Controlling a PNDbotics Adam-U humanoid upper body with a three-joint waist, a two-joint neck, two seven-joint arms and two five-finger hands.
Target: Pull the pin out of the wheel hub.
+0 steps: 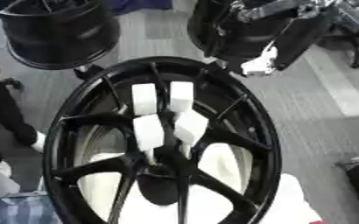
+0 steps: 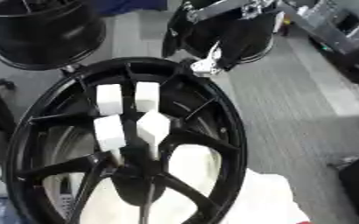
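Grey floor fills the room behind the work. From the left eye, a big black wheel hub [image 1: 163,140] stands facing the camera. Four white blocks [image 1: 165,116] sit on its spokes near the middle. Above them, by the top rim, the robot's right hand [image 1: 261,63] comes down from the upper right corner. I cannot tell if its fingers are curled or straight. Another black wheel [image 1: 56,33] stands up and to the left of that hand.

From the right eye, the hand [image 2: 205,63] hangs just over the hub's top rim. The pin cannot be made out. White cloth [image 2: 267,201] lies far below the hand.
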